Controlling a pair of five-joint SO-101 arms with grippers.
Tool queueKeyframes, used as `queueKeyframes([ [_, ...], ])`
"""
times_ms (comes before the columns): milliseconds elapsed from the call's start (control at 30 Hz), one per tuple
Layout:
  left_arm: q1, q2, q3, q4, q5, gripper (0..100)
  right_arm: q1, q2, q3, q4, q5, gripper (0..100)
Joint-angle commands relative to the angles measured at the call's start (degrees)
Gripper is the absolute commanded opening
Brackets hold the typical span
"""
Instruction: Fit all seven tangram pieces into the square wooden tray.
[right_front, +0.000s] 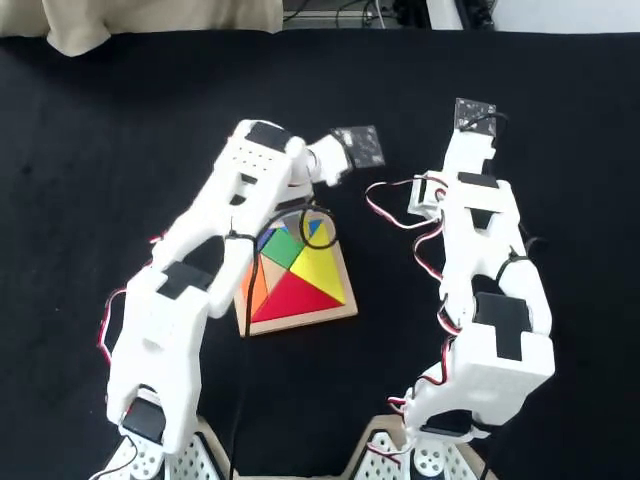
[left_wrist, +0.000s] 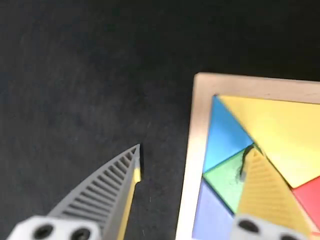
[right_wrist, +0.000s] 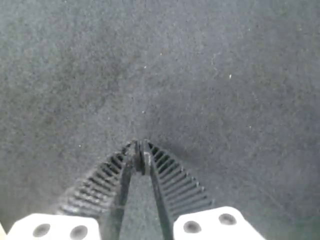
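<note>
Wood tray (right_front: 300, 318) lies flat on black cloth (right_wrist: 200, 75), directly under left gripper (left_wrist: 195, 149). Coloured pieces sit inside it, edges touching: yellow triangle (left_wrist: 280, 125), red triangle (right_front: 293, 297), blue triangle (left_wrist: 225, 137), green piece (left_wrist: 222, 180), orange piece (right_front: 257, 287). Arm hides part of the tray, so full count cannot be told. Jaws of left gripper spread wide, straddling the rim near a corner. One finger (left_wrist: 117, 187) is outside over cloth; the other is inside over the green piece, tip where blue, green and yellow meet. Contact with pieces: cannot tell. Well apart from the tray, right gripper (right_wrist: 139, 150) has jaws pressed together, tips low over cloth.
</note>
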Motion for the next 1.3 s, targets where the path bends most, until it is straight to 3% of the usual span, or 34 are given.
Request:
queueKeyframes([
  [0, -4.97, -9.41, -10.95, 10.64, 11.6, 31, 0.53, -3.65, -3.12, -0.35, -0.18, 1.5],
  [233, -15.6, -21.98, -20.44, 23.03, 29.63, 25, -0.35, -9.1, -1.54, 2.11, 0.0, 1.5],
  [400, -20.44, -22.59, -7.16, 29.71, 32.09, 23, -4.31, -11.21, 2.42, 7.21, 9.05, 1.4],
  [533, -27.03, -26.11, 14.64, 20.84, 33.32, 23, -6.77, -11.3, 5.41, 18.46, 17.05, 1.1],
  [633, -31.16, -34.29, 29.93, 11.52, 33.67, 23, -7.91, -11.38, 9.89, 16.88, 23.12, 1.1],
  [733, -33.89, -45.45, 43.56, 3.69, 34.81, 24, -7.47, -11.38, 14.73, 9.93, 24.0, 1.1],
  [867, -37.05, -56.44, 59.21, -4.92, 38.59, 24, -8.62, -12.53, 14.81, 13.45, 24.18, 1.1],
  [1100, -39.16, -60.22, 76.62, -15.12, 41.14, 24, -13.45, -18.51, 18.33, 17.05, 24.18, 1.1],
  [1267, -39.16, -60.84, 81.98, -19.87, 42.64, 23, -16.7, -18.15, 20.88, 14.68, 23.82, 1.1],
])
